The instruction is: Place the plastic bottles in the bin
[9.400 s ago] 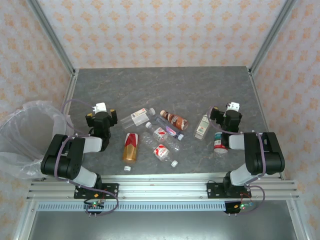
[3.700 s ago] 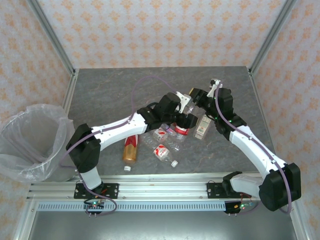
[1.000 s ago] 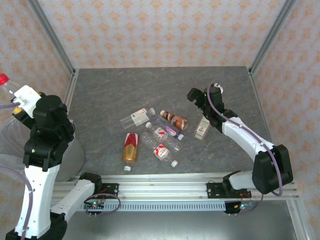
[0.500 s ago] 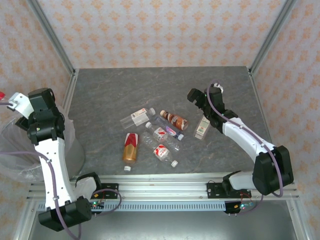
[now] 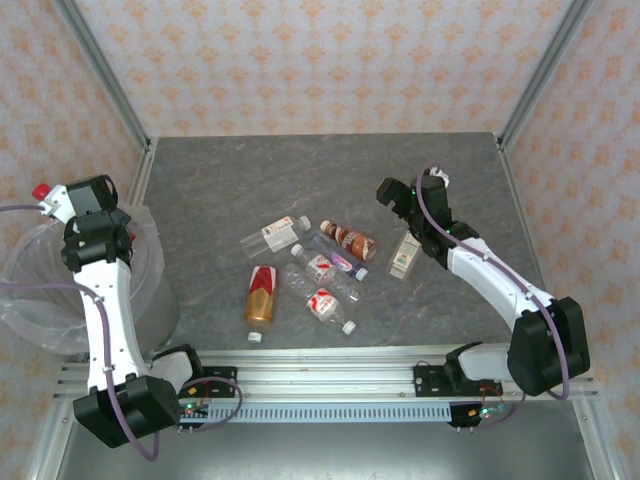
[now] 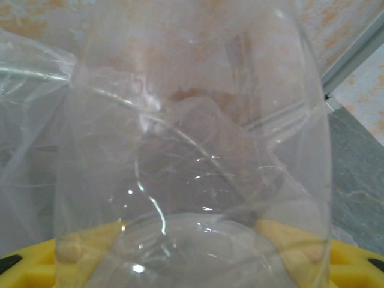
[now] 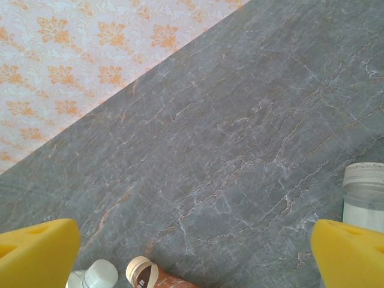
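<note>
From above, the left gripper [image 5: 55, 195] hangs over the bin [image 5: 35, 315], just inside the rim nearest the table [image 5: 250, 170]. It is opening around a clear bottle [image 5: 42, 190] — brought there, I judge, so that letting go drops it into the liner. The bottle's red cap points out across the bin, away from the table, with its long axis roughly level. The other bottles [image 5: 310, 265] lie flat in a loose cluster well apart from the bin. The right gripper [image 5: 388, 190] hovers beyond that cluster, farther from the bin again.

At the left wrist, the clear bottle [image 6: 192, 180] sits between the yellow fingers [image 6: 354, 264]. Its length runs away from the camera, toward the bin's crinkled bag [image 6: 36, 120].

At the right wrist, the fingers [image 7: 36, 252] stand wide apart and grasp nothing — likely poised for the next pick. A white-capped bottle [image 7: 363, 192] lies just beside one finger, and a brown bottle's cap [image 7: 141, 270] shows lower down.
</note>
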`<state>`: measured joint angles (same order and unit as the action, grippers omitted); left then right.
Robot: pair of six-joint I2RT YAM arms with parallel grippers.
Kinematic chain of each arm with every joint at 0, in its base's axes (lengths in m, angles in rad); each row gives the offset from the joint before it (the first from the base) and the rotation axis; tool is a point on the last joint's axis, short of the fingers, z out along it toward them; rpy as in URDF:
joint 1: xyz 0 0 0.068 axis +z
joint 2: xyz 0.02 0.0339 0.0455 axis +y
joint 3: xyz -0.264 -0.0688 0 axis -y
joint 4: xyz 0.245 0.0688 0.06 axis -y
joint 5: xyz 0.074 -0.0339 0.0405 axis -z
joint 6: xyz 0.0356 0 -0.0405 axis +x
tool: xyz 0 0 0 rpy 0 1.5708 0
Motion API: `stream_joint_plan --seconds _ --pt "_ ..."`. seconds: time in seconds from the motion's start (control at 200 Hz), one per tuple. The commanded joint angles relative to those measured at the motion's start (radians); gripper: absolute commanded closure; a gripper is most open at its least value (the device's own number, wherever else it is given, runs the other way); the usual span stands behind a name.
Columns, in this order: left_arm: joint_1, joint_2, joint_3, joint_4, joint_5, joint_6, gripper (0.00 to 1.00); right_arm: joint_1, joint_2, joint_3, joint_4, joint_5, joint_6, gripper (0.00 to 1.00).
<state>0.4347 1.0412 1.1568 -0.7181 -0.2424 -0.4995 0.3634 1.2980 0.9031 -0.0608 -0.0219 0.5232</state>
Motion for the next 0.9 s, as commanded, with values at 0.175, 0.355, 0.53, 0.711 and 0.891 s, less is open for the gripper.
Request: stream_joint_plan --seconds 0.175,0.355,0.53,0.711,0.891 --pt "0.005 0.024 0.016 0.042 0.127 -0.029 0.37 -0.004 -0.027 -0.015 -0.022 0.031 -0.008 0.01" --pt "0.005 0.005 0.045 0.016 0.123 -0.048 0.16 -0.003 -0.029 -0.017 -0.029 0.034 -0.009 0.01" --pt "0.006 -0.023 0.078 -0.017 0.143 -0.041 0.08 -0.003 -0.029 -0.019 -0.031 0.036 -0.009 0.01" --pt "0.006 -0.041 0.119 -0.048 0.163 -0.04 0.05 -0.004 -0.026 -0.016 -0.032 0.035 -0.01 0.01" --pt "-0.005 -0.057 0.158 -0.063 0.222 -0.04 0.0 -0.004 -0.023 -0.015 -0.033 0.033 -0.005 0.01"
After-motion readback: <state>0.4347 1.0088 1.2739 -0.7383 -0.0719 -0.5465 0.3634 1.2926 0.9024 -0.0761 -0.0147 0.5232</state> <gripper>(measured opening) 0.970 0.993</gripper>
